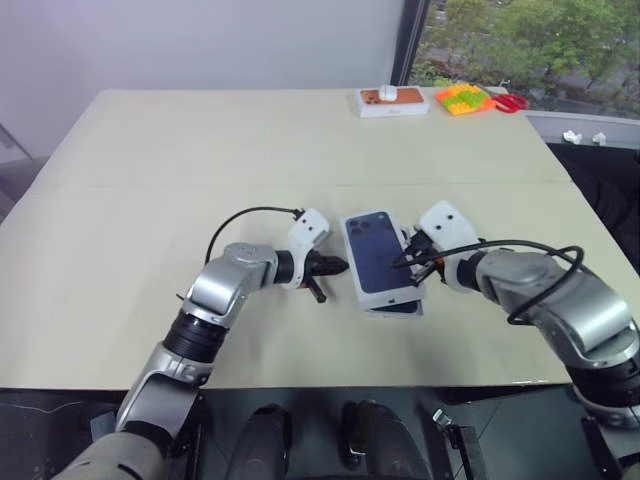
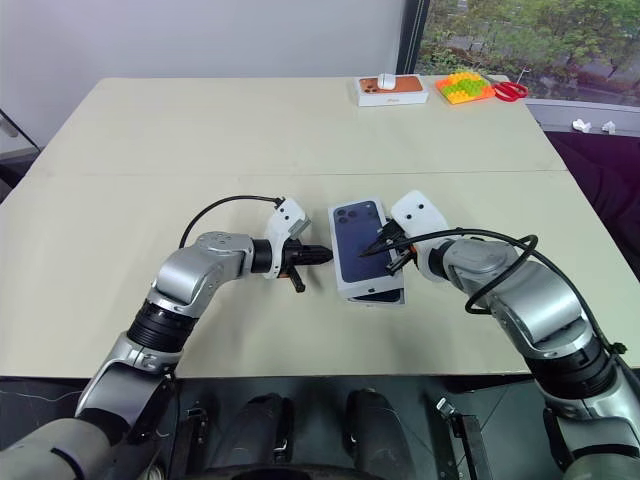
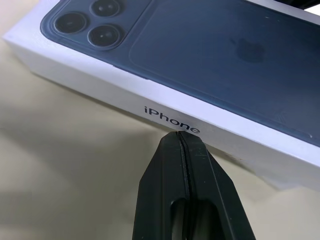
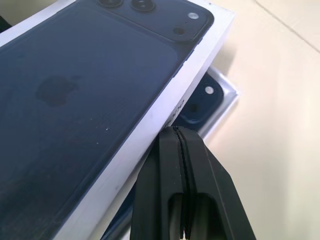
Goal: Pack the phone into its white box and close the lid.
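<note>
The lid point(image 1: 378, 250), white with a dark blue phone picture on top, lies askew over the white box point(image 4: 231, 92) in the middle of the table. Under the lid's raised side, the phone point(image 4: 197, 107) shows in the tray, dark blue with only the corner by its camera flash visible. My left gripper point(image 1: 340, 266) is shut, and its tip point(image 3: 182, 136) rests against the lid's left wall at the printed lettering. My right gripper point(image 1: 404, 262) is shut too, with its tip point(image 4: 175, 131) pressed to the lid's right wall.
At the table's far edge stand a small orange-topped white box point(image 1: 393, 101), a pile of orange, yellow and green blocks point(image 1: 462, 97) and red scissors point(image 1: 511, 102). The beige table point(image 1: 200, 180) stretches wide on my left.
</note>
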You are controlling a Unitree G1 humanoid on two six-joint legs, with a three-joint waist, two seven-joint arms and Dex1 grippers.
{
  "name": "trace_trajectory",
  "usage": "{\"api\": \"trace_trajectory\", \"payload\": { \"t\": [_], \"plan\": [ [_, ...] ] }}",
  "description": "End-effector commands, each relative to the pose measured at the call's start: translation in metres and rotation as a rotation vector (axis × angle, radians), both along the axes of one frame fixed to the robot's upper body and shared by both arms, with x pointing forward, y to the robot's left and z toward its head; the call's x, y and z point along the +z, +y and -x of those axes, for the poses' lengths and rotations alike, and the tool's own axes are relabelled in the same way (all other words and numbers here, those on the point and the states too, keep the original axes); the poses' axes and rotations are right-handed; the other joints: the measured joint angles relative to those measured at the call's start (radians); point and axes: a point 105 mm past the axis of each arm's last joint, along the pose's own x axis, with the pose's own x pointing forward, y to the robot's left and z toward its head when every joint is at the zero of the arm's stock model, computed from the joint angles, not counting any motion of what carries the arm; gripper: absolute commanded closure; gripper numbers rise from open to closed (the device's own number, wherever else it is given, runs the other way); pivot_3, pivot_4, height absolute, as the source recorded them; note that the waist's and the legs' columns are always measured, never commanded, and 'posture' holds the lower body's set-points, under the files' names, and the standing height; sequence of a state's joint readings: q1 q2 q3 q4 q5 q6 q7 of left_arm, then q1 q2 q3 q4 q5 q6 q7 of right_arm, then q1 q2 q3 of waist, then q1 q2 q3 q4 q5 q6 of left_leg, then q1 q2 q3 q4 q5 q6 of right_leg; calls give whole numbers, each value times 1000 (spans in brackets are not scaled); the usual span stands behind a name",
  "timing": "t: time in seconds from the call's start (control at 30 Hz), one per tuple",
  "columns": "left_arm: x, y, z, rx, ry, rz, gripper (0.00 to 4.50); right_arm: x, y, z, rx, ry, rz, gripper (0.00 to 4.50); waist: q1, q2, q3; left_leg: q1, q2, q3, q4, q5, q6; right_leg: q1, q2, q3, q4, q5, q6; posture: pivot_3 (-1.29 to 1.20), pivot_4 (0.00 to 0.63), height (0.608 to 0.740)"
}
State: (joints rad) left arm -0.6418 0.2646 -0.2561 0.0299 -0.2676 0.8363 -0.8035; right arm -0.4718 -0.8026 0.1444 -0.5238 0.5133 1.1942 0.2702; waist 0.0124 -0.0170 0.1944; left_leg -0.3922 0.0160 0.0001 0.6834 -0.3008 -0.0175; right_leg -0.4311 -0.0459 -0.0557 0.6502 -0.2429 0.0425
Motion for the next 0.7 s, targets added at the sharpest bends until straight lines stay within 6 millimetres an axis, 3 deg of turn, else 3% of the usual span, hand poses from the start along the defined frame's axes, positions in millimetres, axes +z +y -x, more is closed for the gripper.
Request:
{"api": "trace_trajectory", "payload": {
  "t": [0.03,0.33,0.7],
  "plan": [
    [30,-25,13,-123,-89,93,4500,6,16,12,94,-11,-20,4463,0,0,0,0,0,0,0,0,0,0,0,0,0,0,0,0,150,740],
    [30,-36,13,-148,-109,84,4500,-3,12,24,91,40,-8,4463,0,0,0,0,0,0,0,0,0,0,0,0,0,0,0,0,150,740],
    [28,-38,15,-167,-112,72,4500,-11,5,23,43,49,2,4463,0,0,0,0,0,0,0,0,0,0,1,0,0,0,0,0,150,740]
  ]
}}
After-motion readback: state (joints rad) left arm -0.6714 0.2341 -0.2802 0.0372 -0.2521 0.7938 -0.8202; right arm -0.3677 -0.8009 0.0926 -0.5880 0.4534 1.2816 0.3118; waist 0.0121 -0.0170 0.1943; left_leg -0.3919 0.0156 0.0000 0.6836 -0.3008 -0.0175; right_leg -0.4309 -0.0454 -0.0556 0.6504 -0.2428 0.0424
